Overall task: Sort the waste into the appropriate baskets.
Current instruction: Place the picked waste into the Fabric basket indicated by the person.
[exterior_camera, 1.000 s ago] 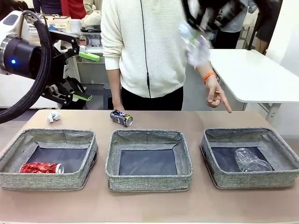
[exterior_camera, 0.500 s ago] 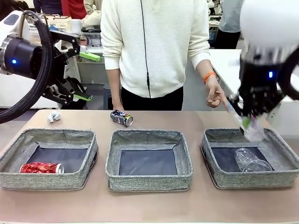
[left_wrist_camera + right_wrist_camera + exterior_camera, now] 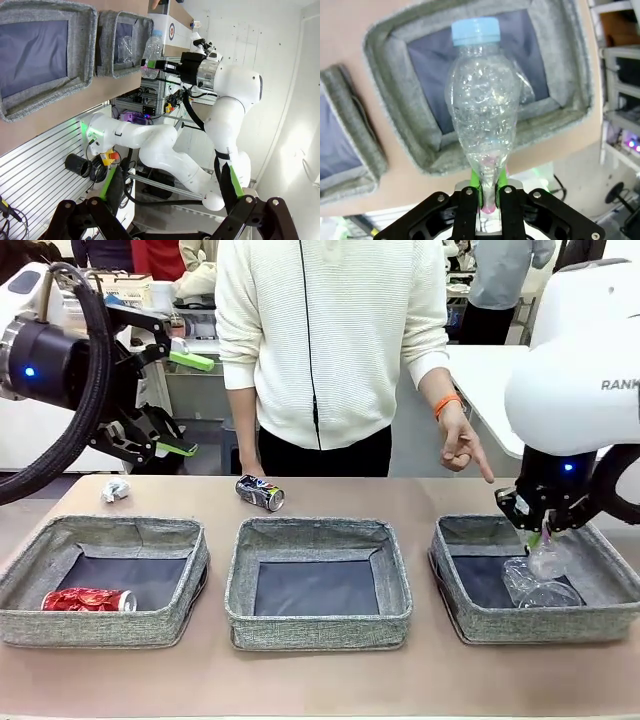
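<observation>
Grey woven baskets (image 3: pixel 105 625), red can (image 3: pixel 88 599), dark blue can (image 3: pixel 260 492), white paper wad (image 3: pixel 116 490), clear bottle (image 3: pixel 482 110) with pale-blue cap (image 3: pixel 475 31)

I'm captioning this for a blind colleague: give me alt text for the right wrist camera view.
The right gripper is shut on the base end of a blue-capped clear bottle, holding it over a grey fabric basket. Another clear bottle lies in that basket, and a second basket shows at the left edge.

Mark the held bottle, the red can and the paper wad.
held bottle (image 3: pixel 482 120), right wrist view, mid-body.
red can (image 3: pixel 88 599), front view, its side.
paper wad (image 3: pixel 116 490), front view, its middle.
</observation>
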Controlling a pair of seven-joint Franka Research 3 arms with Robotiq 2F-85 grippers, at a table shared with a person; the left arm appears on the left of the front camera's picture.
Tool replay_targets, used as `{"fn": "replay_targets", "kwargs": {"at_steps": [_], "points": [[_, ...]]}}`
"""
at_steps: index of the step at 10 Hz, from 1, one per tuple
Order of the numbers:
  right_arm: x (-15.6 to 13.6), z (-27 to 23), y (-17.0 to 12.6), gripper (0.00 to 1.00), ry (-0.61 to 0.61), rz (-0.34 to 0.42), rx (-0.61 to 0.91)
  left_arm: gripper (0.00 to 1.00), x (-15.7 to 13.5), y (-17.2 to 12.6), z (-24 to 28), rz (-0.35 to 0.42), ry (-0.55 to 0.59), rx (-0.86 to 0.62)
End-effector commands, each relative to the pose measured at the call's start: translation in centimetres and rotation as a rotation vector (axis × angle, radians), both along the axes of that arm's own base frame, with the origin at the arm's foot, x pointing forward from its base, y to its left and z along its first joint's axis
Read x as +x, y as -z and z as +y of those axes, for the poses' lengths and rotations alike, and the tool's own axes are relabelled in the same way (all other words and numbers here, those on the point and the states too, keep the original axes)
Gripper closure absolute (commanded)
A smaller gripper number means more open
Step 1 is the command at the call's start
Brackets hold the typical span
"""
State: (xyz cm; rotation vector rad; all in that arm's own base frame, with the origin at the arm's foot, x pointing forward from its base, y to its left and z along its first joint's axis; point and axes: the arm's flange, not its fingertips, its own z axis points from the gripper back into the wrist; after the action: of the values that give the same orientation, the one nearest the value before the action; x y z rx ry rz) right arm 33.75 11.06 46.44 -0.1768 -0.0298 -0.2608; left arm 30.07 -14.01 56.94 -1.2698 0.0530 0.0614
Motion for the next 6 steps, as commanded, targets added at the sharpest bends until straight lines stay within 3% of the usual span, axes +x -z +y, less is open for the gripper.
{"fn": "replay_targets", "kwargs": {"at_steps": [1, 3, 4, 5, 6], "points": [[1.14, -0.64, 0.94, 0.87, 0.042, -0.028, 0.012, 0.0, 0.0, -0.15, 0.1, 0.004, 0.008, 0.007], [1.64, -1.01, 0.76, 0.87, 0.045, -0.027, 0.023, 0.0, 0.0, -0.15, 0.1, 0.004, 0.008, 0.007], [1.8, -1.18, 0.6, 0.68, 0.06, -0.046, 0.028, 0.0, 0.0, -0.15, 0.1, 0.004, 0.008, 0.007], [1.95, -1.17, 0.51, 0.32, 0.044, -0.043, 0.029, 0.0, 0.0, -0.15, 0.1, 0.004, 0.008, 0.007], [2.07, -1.09, 0.31, 0.13, 0.043, -0.05, 0.032, 0.0, 0.0, -0.15, 0.1, 0.004, 0.008, 0.007]]}}
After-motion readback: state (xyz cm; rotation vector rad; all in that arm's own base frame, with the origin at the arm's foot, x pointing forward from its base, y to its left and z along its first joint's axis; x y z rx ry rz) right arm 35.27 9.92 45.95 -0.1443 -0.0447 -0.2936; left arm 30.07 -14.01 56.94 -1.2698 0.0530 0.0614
